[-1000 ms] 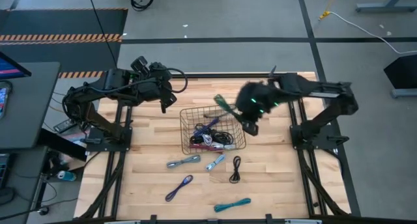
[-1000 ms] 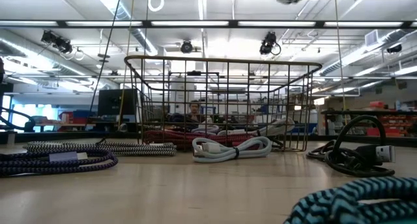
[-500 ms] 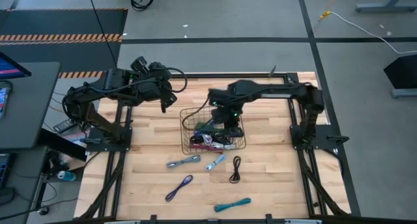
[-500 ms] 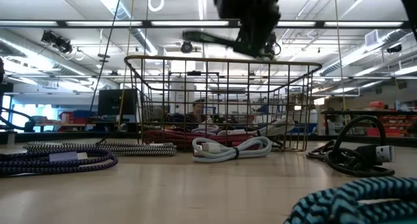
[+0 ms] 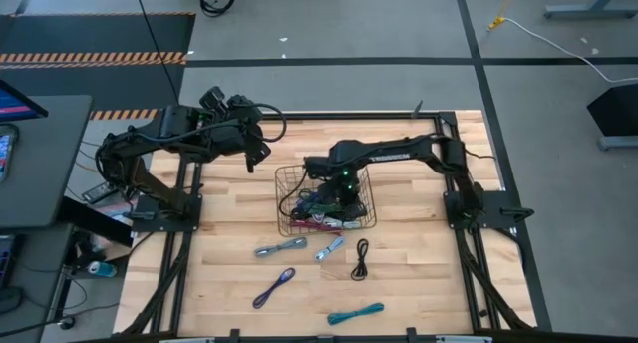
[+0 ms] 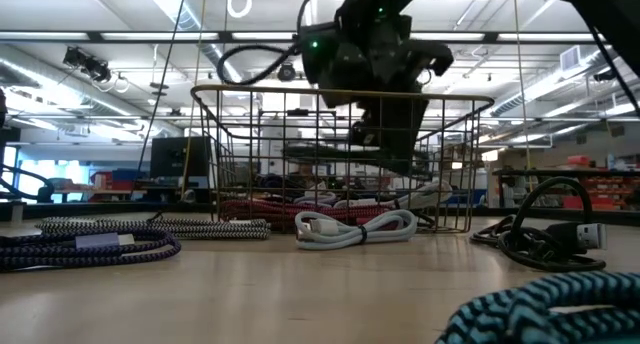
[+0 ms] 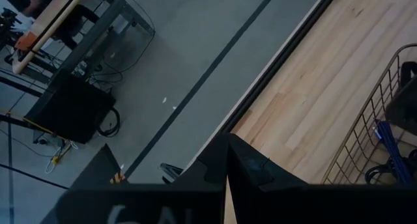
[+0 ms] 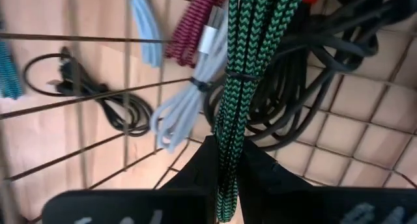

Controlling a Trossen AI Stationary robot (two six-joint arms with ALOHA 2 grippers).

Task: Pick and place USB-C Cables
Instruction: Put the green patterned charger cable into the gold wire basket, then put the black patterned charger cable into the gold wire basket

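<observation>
My right gripper [image 5: 335, 193] is down inside the wire mesh basket [image 5: 286, 178], shut on a green braided cable bundle [image 8: 251, 61]. In the low view the green cable [image 6: 325, 149] lies about level below the basket's rim. Under it in the basket are black [image 8: 313, 87], maroon [image 8: 192, 28] and white [image 8: 182, 107] cables. Grey [image 5: 280, 247], pale blue [image 5: 330, 248], black [image 5: 360, 258], purple [image 5: 273, 287] and teal [image 5: 356, 312] cables rest flat on the table nearer the front. My left gripper [image 7: 227, 149] is shut and held high over the table's far left. My right gripper pinches one end of the green cable bundle [image 8: 228, 155] between its two fingers, coming steeply from above into the basket. The bundle runs out past the fingertips, over the cables in the basket. Whether it touches them cannot be told.
The basket's wire walls [image 6: 240, 144] surround my right gripper on all sides. Bare wood table lies left of the basket [image 5: 224, 218] and right of it [image 5: 419, 223]. Dark frame rails [image 5: 454, 273] run along the table's sides.
My right gripper has gone from above the basket's far right corner toward the table's left and down into the basket, rolling as it went. The green cable has come along in its hold, from above the rim to below it.
</observation>
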